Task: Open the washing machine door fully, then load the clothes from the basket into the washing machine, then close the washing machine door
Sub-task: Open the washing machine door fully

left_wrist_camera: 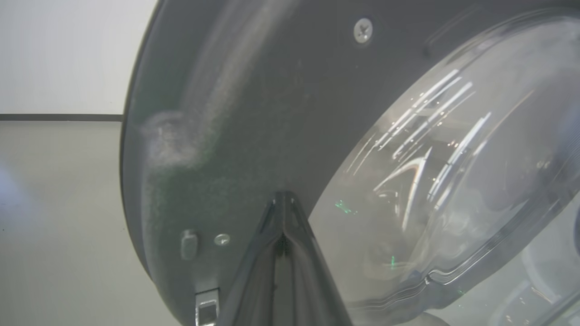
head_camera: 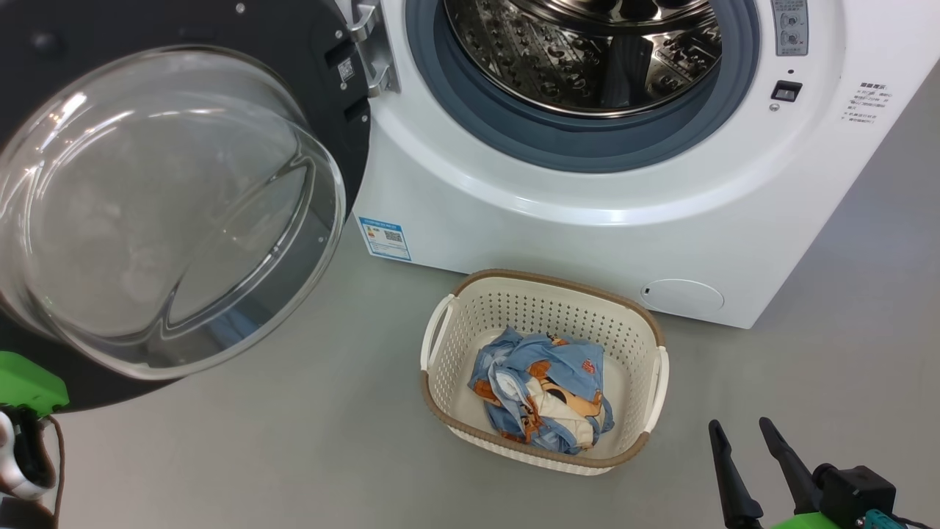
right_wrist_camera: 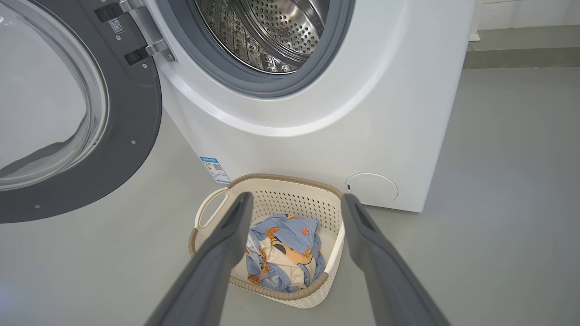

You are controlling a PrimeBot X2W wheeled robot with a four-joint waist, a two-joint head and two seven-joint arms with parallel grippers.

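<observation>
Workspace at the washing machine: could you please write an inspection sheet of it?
Surface: grey floor, smooth.
Job's things: washing machine door wide open; washing machine, its drum looks empty; basket on floor before it, holding blue-orange clothes.
Clutter: nothing seen.
Grippers: left gripper shut, by the door's inner face; right gripper open, empty.
Cables: thin brown cable by left arm.
Surroundings: white wall, dark skirting.

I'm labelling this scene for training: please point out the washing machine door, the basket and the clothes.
washing machine door [head_camera: 161,213]: head view, on the clear glass bowl.
basket [head_camera: 536,277]: head view, on the brown back rim.
clothes [head_camera: 543,389]: head view, on the blue bundle.
</observation>
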